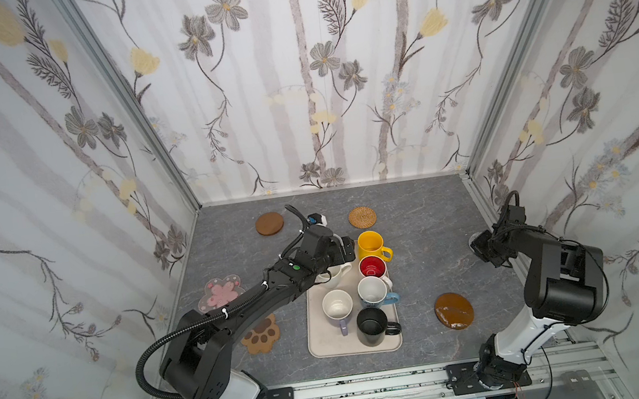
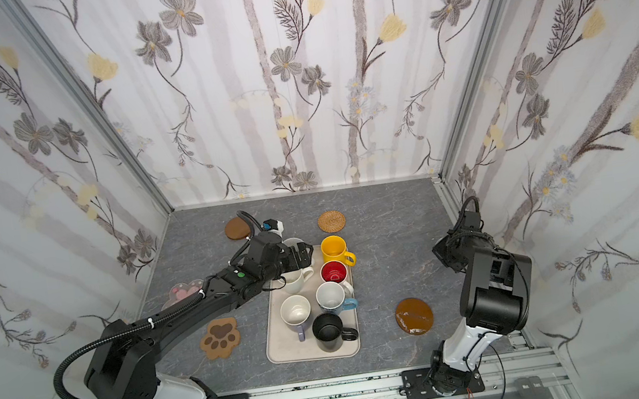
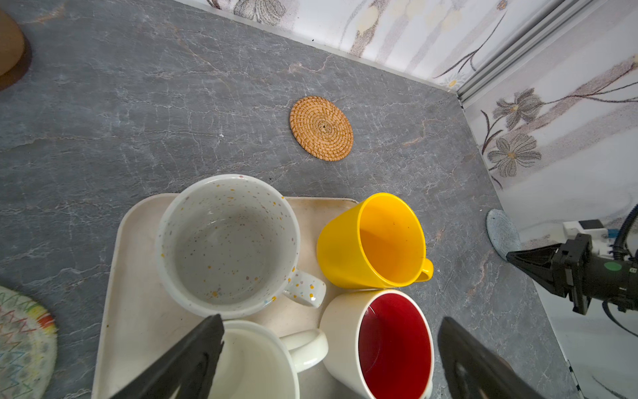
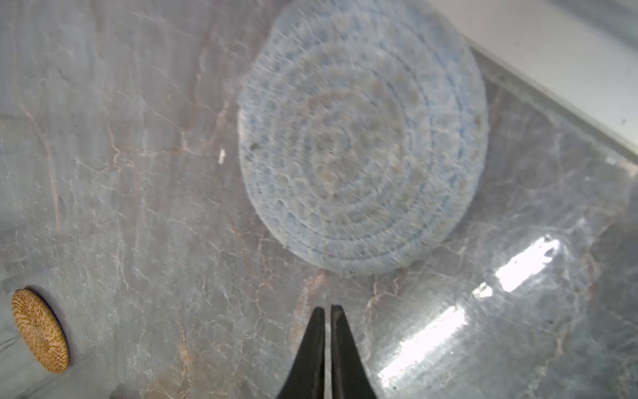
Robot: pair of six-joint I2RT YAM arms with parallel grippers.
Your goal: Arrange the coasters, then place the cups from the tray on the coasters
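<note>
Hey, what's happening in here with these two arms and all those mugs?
Two robot arms are meant to put mugs on coasters. The left gripper hangs with its fingers wide open over the plain cream mug and the red-inside mug on the beige tray. The right gripper, fingers shut on nothing, hovers beside the grey-blue coaster near the wall. The other coasters lie spread around the tray, and no mug stands on one yet.
</note>
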